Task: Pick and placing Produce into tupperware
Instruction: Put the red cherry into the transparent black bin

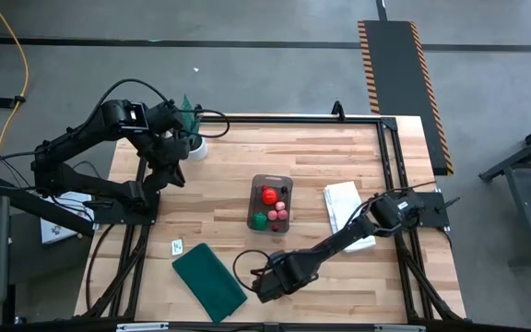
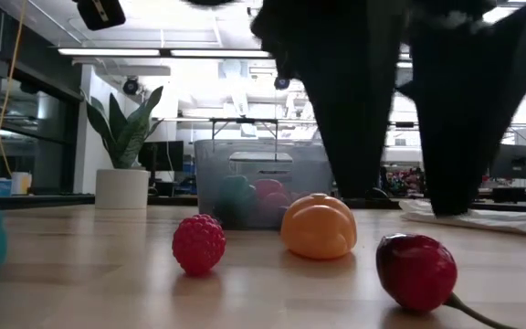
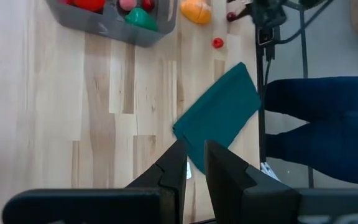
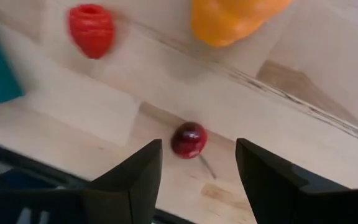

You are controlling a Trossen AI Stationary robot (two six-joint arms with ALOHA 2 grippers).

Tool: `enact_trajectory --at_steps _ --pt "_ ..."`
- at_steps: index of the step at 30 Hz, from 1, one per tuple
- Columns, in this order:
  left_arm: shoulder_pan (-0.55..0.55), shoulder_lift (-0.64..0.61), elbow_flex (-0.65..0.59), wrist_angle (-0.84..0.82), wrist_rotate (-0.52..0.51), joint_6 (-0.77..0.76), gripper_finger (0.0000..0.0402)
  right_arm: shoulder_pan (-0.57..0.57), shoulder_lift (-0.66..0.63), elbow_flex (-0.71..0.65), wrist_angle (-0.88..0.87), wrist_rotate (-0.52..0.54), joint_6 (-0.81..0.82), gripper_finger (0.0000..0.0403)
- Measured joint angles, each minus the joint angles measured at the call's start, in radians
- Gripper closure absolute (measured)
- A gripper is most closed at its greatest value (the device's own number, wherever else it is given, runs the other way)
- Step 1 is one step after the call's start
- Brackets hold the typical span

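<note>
The clear grey tupperware (image 1: 270,203) stands mid-table and holds a red ball (image 1: 269,195), a green piece (image 1: 260,220) and pink pieces (image 1: 279,216). Near the front edge three pieces of produce lie on the wood: a red raspberry (image 2: 199,244), an orange piece (image 2: 318,226) and a dark red cherry (image 4: 189,139) with a thin stem. My right gripper (image 4: 197,146) hangs open over the cherry, pointing down, one finger on either side and clear of it. My left gripper (image 3: 194,152) waits shut and raised at the far left (image 1: 171,171).
A dark green cloth (image 1: 208,281) lies at the front left beside a small card (image 1: 177,246). A folded white cloth (image 1: 344,207) lies right of the tupperware. A potted plant (image 1: 190,124) stands at the far left corner. A person's dark blue legs (image 3: 316,118) stand beyond the front edge.
</note>
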Motion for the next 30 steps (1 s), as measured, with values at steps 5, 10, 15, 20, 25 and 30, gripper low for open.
enact_trajectory --at_steps 5,10,15,20,25,30 --pt "0.0 0.0 0.0 0.0 0.002 0.002 0.0356 -0.001 0.007 -0.001 0.034 -0.001 0.012 0.0214" --pt "0.0 0.0 0.0 0.0 0.003 0.001 0.0356 0.01 0.036 -0.001 0.047 -0.039 0.023 0.0224" --pt "0.0 0.0 0.0 0.0 0.003 0.001 0.0356 0.022 0.042 0.001 0.059 -0.039 0.042 0.0232" --pt "0.0 0.0 0.0 0.0 0.003 0.001 0.0356 0.024 0.043 0.001 0.057 -0.036 0.046 0.0238" --pt "0.0 0.0 0.0 0.0 0.003 0.0 0.0356 0.023 0.043 0.001 0.056 -0.033 0.044 0.0244" --pt "0.0 0.0 0.0 0.0 0.003 -0.01 0.0356 0.023 0.043 0.001 0.057 -0.023 0.041 0.0245"
